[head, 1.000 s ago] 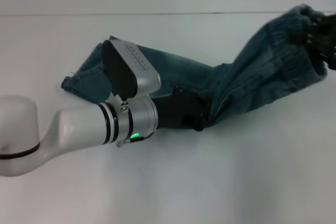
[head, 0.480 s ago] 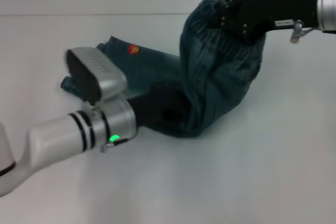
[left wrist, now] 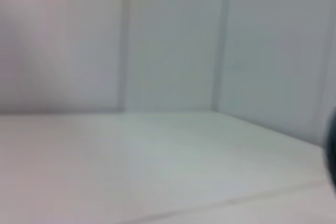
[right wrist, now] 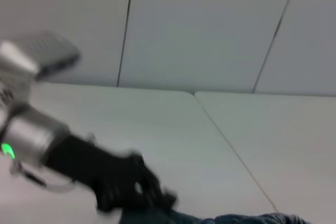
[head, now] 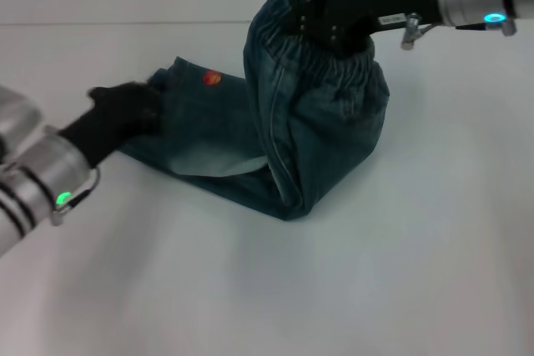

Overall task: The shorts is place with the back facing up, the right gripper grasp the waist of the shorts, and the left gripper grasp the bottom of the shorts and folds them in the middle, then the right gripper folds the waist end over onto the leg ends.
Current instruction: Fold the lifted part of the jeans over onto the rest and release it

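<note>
The right gripper [head: 321, 18] is clamping the waist [head: 329, 52] aloft, carrying it over the shorts [head: 275, 135] lying on the counter [head: 375, 273]. The left gripper [head: 125, 110] is moving over the leg ends [head: 163, 81]; its grip is unclear. If it is loose, the hems may be dragged askew.

White worktop [head: 350, 289], matte and evenly lit, with a thin seam toward 12 o'clock. Behind it, pale grey panelled wall [right wrist: 210, 24] with dark vertical joints.
</note>
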